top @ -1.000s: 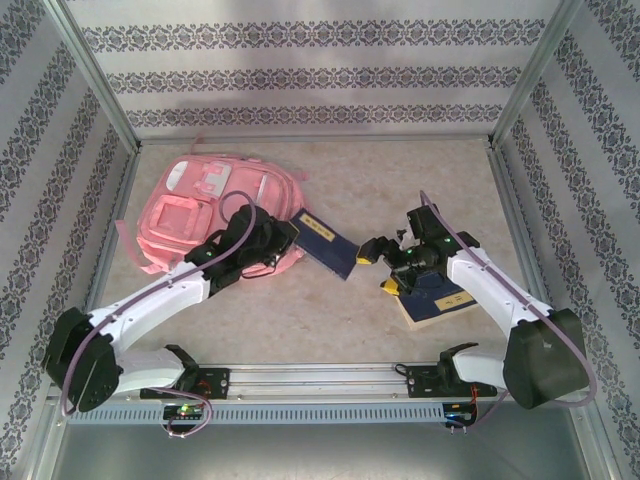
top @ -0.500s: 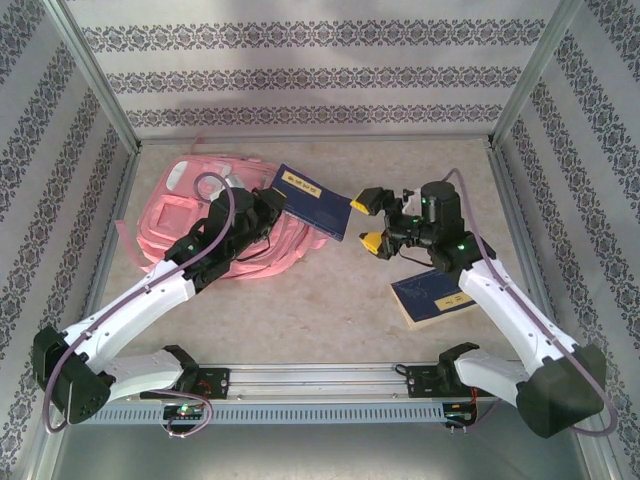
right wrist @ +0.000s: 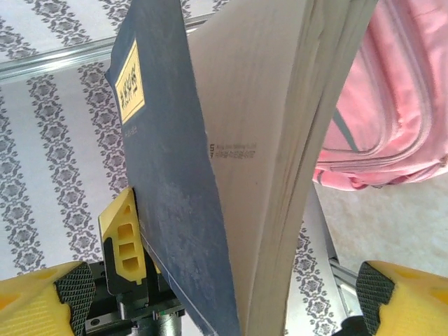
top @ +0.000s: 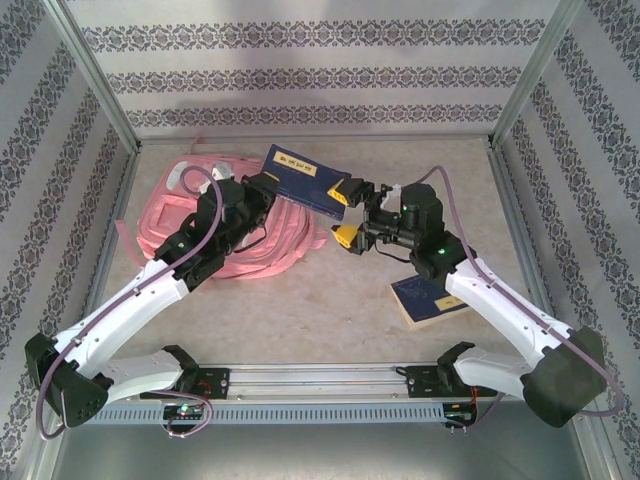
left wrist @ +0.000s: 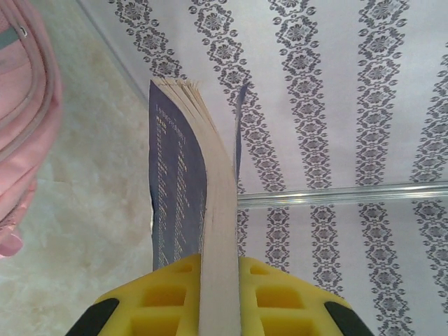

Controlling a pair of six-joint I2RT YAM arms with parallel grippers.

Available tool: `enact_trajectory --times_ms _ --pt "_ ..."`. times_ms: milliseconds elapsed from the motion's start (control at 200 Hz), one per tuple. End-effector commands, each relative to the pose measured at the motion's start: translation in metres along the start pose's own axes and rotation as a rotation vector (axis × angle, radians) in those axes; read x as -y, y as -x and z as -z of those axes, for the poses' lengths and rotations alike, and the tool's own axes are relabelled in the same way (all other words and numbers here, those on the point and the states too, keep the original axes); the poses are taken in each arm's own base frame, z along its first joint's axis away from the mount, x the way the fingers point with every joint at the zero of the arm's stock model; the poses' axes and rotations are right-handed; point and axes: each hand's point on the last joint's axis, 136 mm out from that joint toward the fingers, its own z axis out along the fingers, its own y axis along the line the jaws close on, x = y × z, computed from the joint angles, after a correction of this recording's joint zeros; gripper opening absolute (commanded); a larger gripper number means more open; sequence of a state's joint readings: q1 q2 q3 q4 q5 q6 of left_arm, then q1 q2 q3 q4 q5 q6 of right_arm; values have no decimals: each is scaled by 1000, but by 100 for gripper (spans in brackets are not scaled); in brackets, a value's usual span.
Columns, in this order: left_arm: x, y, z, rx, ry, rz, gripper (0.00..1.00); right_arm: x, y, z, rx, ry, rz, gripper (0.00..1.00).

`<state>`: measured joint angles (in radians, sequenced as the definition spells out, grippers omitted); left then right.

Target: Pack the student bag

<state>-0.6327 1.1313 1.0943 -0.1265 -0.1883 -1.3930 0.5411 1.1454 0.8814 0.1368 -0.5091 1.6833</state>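
A dark blue book (top: 300, 178) with a yellow label hangs tilted above the right edge of the pink student bag (top: 155, 225). My left gripper (top: 262, 188) is shut on its left end. In the left wrist view the yellow pads (left wrist: 168, 297) squeeze the book (left wrist: 178, 196) edge-on, with the bag (left wrist: 21, 105) at the left. My right gripper (top: 343, 215) stands open around the book's right end. In the right wrist view the book (right wrist: 175, 175) rises between my wide-apart fingertips (right wrist: 42, 301), and the bag (right wrist: 399, 91) lies behind it.
A second dark blue book (top: 430, 300) lies flat on the beige table (top: 330, 310) under my right arm. Patterned walls and metal posts close off the left, back and right. A metal rail (top: 320, 380) runs along the near edge.
My left arm has lifted the book up and back, off the table beside the bag. My right gripper left the second book and swung left to straddle the raised book's end.
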Motion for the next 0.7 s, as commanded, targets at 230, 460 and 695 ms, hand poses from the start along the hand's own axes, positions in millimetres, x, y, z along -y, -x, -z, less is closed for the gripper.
enact_trajectory --times_ms 230,460,695 --pt "43 12 34 -16 -143 111 0 -69 15 -25 42 202 74 64" --pt "27 8 45 -43 -113 125 0 -82 22 -20 76 187 174 42" --pt "15 8 51 -46 -69 117 0 -84 19 -18 54 176 234 27"
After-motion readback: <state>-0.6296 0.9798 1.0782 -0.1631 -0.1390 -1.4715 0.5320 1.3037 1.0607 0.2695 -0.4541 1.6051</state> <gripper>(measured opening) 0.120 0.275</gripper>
